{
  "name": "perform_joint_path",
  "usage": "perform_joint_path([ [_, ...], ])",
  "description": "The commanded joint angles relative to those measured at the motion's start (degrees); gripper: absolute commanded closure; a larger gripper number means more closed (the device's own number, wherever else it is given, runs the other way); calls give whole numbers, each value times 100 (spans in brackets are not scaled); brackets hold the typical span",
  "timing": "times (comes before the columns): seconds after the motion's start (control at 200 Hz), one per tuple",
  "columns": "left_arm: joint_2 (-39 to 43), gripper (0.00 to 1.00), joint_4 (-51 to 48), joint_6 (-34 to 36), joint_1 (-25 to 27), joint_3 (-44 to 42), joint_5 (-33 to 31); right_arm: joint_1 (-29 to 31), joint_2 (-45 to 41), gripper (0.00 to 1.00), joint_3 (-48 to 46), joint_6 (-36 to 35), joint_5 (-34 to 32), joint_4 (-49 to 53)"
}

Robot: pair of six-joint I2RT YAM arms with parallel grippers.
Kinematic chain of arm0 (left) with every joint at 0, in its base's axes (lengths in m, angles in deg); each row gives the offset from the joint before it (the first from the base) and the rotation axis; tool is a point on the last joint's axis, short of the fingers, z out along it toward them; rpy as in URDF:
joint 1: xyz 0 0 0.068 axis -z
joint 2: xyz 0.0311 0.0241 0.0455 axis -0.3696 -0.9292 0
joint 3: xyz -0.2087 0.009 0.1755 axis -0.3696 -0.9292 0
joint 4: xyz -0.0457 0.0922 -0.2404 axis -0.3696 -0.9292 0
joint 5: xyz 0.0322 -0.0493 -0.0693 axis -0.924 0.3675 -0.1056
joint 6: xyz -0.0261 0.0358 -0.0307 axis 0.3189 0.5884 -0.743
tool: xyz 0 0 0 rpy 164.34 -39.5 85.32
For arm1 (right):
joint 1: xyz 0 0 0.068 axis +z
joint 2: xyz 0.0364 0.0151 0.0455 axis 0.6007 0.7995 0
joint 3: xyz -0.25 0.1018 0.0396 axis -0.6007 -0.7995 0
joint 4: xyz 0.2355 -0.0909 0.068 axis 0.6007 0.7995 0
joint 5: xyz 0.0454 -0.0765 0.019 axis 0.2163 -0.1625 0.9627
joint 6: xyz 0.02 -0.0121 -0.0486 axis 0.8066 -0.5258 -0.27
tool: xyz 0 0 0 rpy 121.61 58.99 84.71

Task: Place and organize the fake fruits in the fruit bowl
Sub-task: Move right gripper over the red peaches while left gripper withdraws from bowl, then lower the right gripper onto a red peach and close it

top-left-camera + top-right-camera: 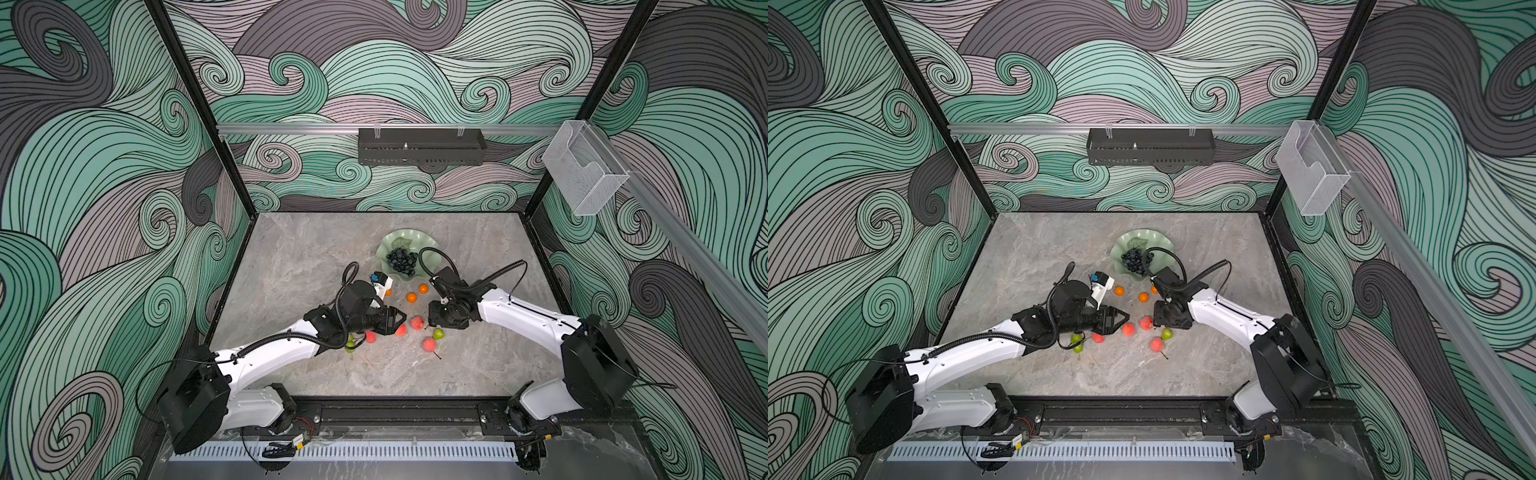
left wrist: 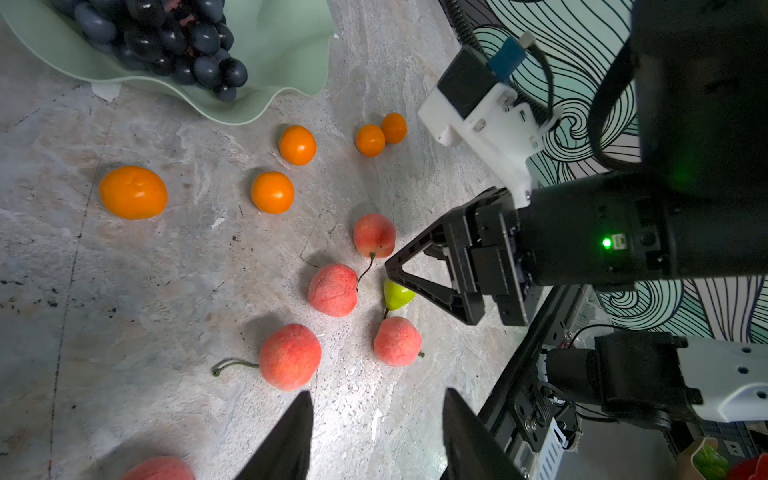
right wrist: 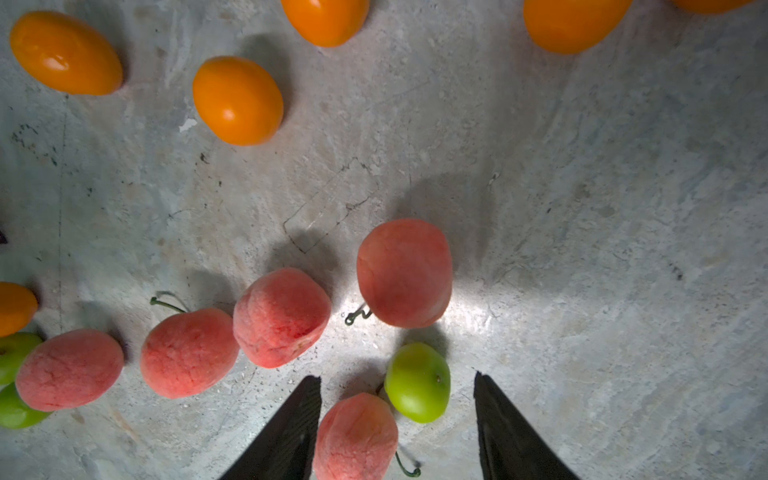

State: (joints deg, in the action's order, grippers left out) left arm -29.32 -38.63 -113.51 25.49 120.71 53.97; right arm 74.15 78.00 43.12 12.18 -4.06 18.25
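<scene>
Two pears (image 1: 351, 344) mostly buried under the left arm (image 1: 270, 353) in both top views, and an orange (image 1: 388, 292) half covered by that arm's camera mount in a top view. Fingers of the right gripper (image 3: 397, 376) hidden beneath its own wrist in both top views; plain only from the wrist cameras, and in its own cut off at the frame edge. Near rim of the fruit bowl (image 1: 386, 245) crossed by a black cable loop (image 1: 420, 258); bowl and grape bunch (image 2: 166, 41) clipped by the frame in the left wrist view. Grape bunch inside the fruit bowl, toward the far middle of the table (image 1: 311, 257); every other fruit in sight loose on the table, nearer the arms. Right gripper spread wide, clamping nothing: a peach (image 3: 357, 436) and a lone pear (image 3: 417, 382) framed between its fingers, the peach hard against one finger as pictured. Cannot tell whether it touches. Left gripper (image 2: 379, 392) likewise parted, holding nothing, only bare table between its fingers, a second peach (image 2: 290, 357) just beyond one tip.
</scene>
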Motion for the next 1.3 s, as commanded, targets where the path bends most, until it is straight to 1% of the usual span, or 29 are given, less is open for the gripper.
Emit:
perform_joint_path([
  [0.0,164,48,185,98,42,-84,46,66,170,45,169,346,-189,-52],
  [0.23,251,49,73,196,38,-122,-27,151,491,63,323,453,-136,-112],
  [0.41,311,50,22,223,41,-151,-105,182,641,66,346,515,-114,-147],
  [0.685,333,51,-17,232,33,-167,-165,191,854,67,393,590,-145,-239],
  [0.946,357,51,-101,259,37,-139,-221,172,951,65,426,622,-628,-237],
  [1.171,304,51,-158,294,32,-73,-207,-21,1027,65,533,457,-775,-194],
  [1.216,309,51,-158,273,36,-61,-240,-68,985,64,534,448,-800,-191],
  [1.296,328,52,-156,53,-3,-124,-476,-102,853,65,496,437,-834,-191],
])
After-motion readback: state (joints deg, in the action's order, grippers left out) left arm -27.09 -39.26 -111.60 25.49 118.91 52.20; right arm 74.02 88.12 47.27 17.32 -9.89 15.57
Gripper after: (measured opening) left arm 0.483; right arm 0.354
